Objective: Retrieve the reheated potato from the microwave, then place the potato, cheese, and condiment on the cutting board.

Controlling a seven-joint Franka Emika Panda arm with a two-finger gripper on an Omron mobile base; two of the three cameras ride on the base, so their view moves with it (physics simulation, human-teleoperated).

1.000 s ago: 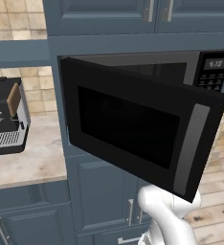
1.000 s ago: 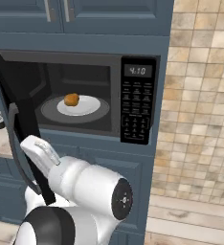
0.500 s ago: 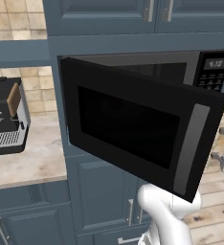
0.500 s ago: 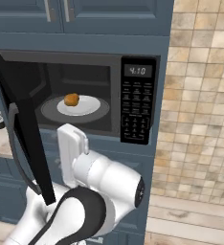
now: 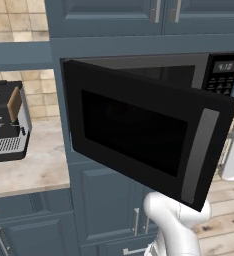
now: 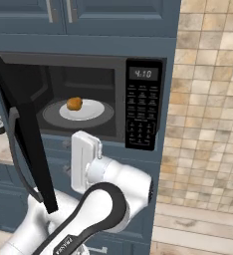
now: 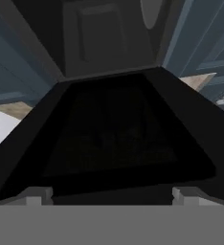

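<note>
Left base view: the microwave [image 5: 209,75] is built into blue-grey cabinets. Its door [image 5: 144,130] stands swung out toward the near side, hinged at the left, a flat black panel with dark glass and a grey strip along its free right edge. This door blocks the cavity from this side. A silver-and-black coffee machine [image 5: 6,122] sits on the pale stone counter [image 5: 34,167] to the left.

Right base view: the cavity is open. The potato [image 6: 74,103], oval and golden-brown, rests on a white plate [image 6: 96,110] on the round tray, with free room above and around it. The keypad panel [image 6: 143,107] reads 4:10. The door edge stands at the left.

Hand view: the gripper [image 7: 111,194] shows two grey fingertips [image 7: 35,196] set wide apart, open and empty, facing a dark black surface.
</note>
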